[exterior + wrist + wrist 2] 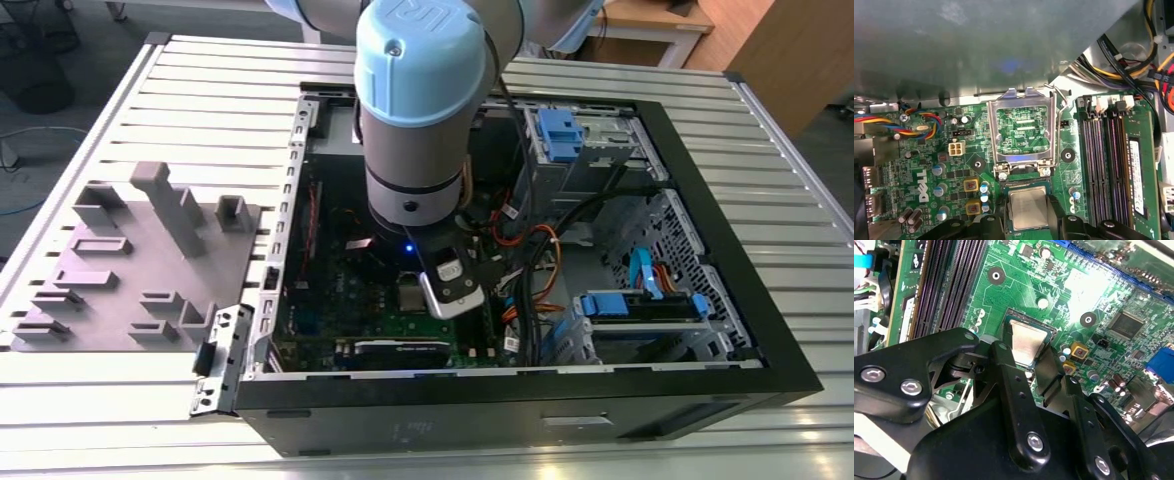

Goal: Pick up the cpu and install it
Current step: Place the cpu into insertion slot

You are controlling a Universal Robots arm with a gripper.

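The cpu (1026, 340), a small square chip with a dull silver top, lies flat over the socket on the green motherboard (1094, 295). My gripper (1027, 360) reaches down onto it, and its black fingers (1004, 365) press against two opposite sides of the chip, shut on it. In the first wrist view the cpu (1026, 207) sits between the same fingers (1000, 217), just beside the silver socket frame (1024, 97), which is hinged open. In the exterior view the gripper (441, 295) is deep inside the open computer case, over the board.
Memory slots (1104, 160) run along one side of the socket. Orange and black cables (534, 250) and a blue-tabbed drive cage (641, 305) crowd the case at the exterior view's right. Black case walls (534, 400) surround the board. A grey fixture with blocks (134, 260) lies outside at the exterior view's left.
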